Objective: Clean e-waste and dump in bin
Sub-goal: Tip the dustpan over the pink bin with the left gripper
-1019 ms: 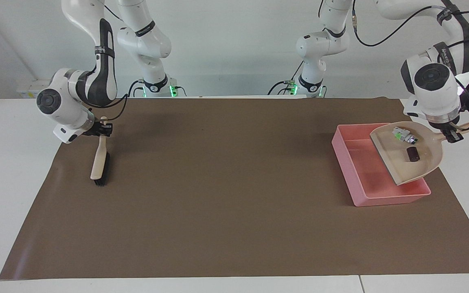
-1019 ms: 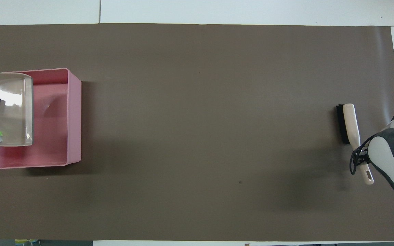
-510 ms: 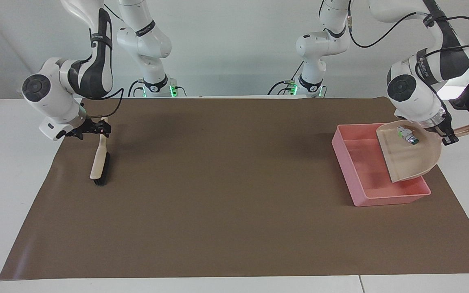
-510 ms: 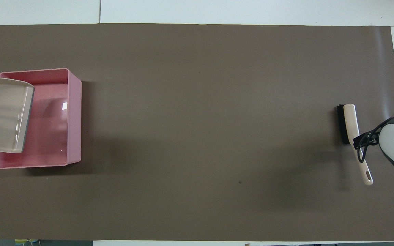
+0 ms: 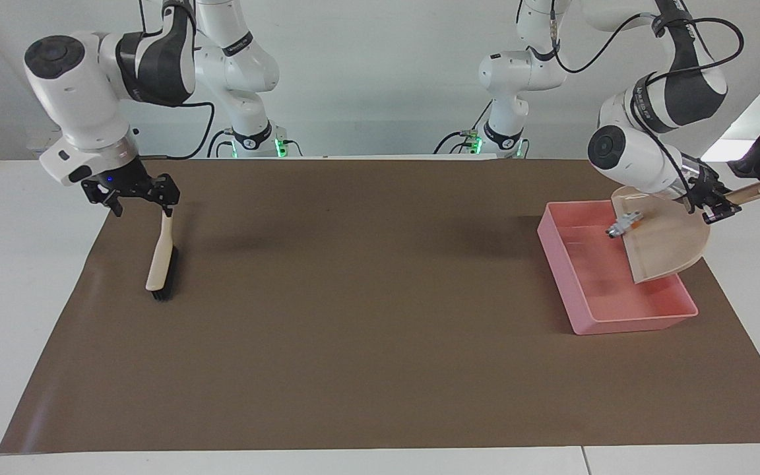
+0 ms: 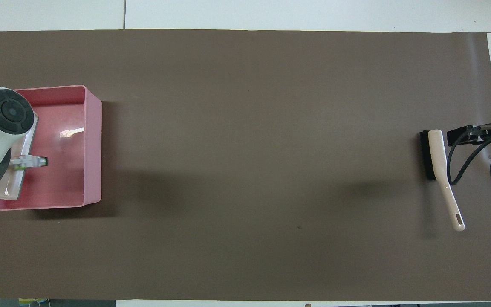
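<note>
From the facing view, the left gripper [image 5: 716, 201] is clamped on the handle of the beige dustpan [image 5: 667, 237], holding it over the pink bin [image 5: 578, 277] with its open lip tipped steeply down into the tray. A white e-waste part [image 5: 624, 224] sits right at that lip, over the bin's floor — whether it touches the pan edge or is already free of it cannot be told. The smaller black block does not show in this view. The bin stands on the brown mat [image 5: 380, 330] at the left arm's end of the table. At the other end, the right gripper [image 5: 134, 191] hangs with its fingers spread wide, holding nothing, high up beside the head of the brush [image 5: 161, 260], which lies flat on the mat.

The overhead view hides the left gripper itself: the left arm's wrist covers most of the dustpan [image 6: 17, 183], leaving only a strip of its lip to see. What this view adds is the white part [image 6: 30, 161] with its green tip, poking out from the lip over the floor of the bin [image 6: 94, 145] — well apart from the gripper on the handle. The brush [image 6: 439, 166] lies with bristles farther from the robots than its handle end, and the right gripper [image 6: 469, 133] is beside the brush head, apart from it.
</note>
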Robot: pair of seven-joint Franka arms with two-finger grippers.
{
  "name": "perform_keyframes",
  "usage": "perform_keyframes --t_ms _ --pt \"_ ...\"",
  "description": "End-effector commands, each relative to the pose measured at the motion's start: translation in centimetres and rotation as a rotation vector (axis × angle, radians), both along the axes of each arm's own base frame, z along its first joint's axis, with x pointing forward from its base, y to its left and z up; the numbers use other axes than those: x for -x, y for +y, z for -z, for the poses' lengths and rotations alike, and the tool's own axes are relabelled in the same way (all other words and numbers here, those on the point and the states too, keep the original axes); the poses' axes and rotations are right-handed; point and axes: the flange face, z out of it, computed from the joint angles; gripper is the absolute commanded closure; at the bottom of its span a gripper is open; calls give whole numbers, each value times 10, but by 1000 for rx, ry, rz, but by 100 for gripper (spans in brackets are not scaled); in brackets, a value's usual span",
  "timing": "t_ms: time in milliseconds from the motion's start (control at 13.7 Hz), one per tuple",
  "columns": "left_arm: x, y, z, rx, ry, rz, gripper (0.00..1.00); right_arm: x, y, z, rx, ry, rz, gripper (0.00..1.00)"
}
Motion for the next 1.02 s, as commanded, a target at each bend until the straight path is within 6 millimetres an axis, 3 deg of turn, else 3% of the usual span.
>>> perform_keyframes --t_ms 0,146,218,437,510,728,801,946 --pt "9 -8 -12 -40 -20 -10 100 1 1 -58 -65 -1 100 0" --pt "10 -7 -27 -35 -46 -19 100 -6 -9 -87 -76 31 114 0" --pt "9 -8 -44 -17 -69 -21 100 -7 -12 -89 -76 36 118 0" --pt "12 -18 -61 153 -84 -59 100 -5 -5 -78 -77 56 103 0" --pt "13 -37 -56 221 -77 -49 100 -4 9 -80 -67 53 82 0" --pt "21 -82 -38 413 -43 -60 100 -12 6 -82 -62 13 83 0" --pt "23 -105 -33 433 -21 -34 100 -11 1 -81 -61 22 92 0" --pt "37 -158 -4 496 25 3 100 -9 2 -81 -60 20 89 0"
